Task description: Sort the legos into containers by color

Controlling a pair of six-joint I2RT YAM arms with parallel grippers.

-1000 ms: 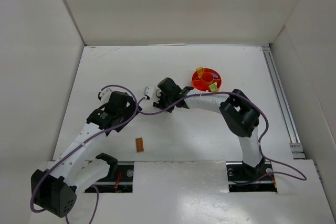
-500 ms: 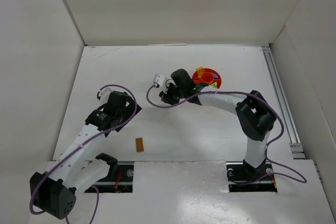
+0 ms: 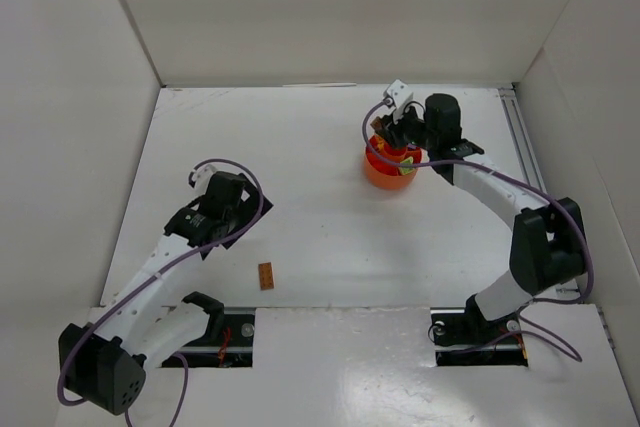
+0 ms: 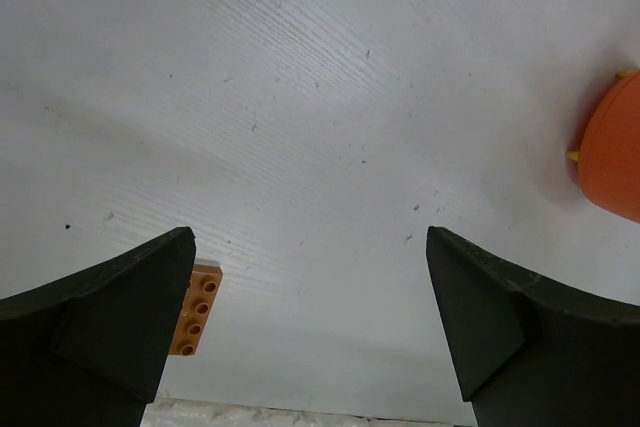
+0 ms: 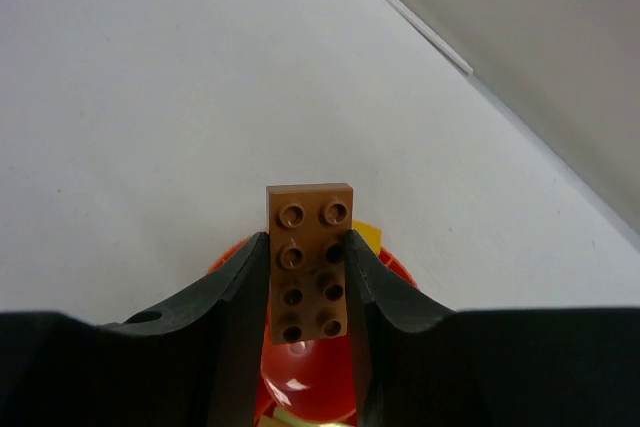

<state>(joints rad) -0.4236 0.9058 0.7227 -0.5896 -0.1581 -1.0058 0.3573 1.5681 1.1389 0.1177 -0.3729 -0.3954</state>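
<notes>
Two arms work over one white table top [image 3: 300,147], and only the right one carries a load. The right arm [image 3: 490,182] reaches to the far right of the table. The left arm [image 3: 160,257] is bent over the near left area, well apart from it.

The round orange-red plastic dish with inner dividers [image 3: 383,173] sits at the far right, directly below the right wrist. The right gripper [image 5: 306,247] is clamped on a brown-orange two-by-four studded plastic brick [image 5: 310,209]. The brick's studs face the wrist camera and its far end projects past the fingertips. The left gripper [image 4: 308,242] has its jaws spread wide with nothing between them. A second brown-orange plastic brick [image 4: 197,309] lies flat on the table just beside its left finger.

I judge the step in hand to be releasing the held brick into the dish. To do it well:

1. I check the compartment beneath. A sliver of a small yellow plastic brick [image 5: 366,237] shows beside one finger, and I cannot tell which compartment lies under the load.
2. I centre the load over a compartment that holds no other colour, clear of the hub and dividers.
3. I lower it close to the rim before parting the fingers, because a brick this small is likely to bounce out.
4. I open slowly, then lift straight up.
</notes>
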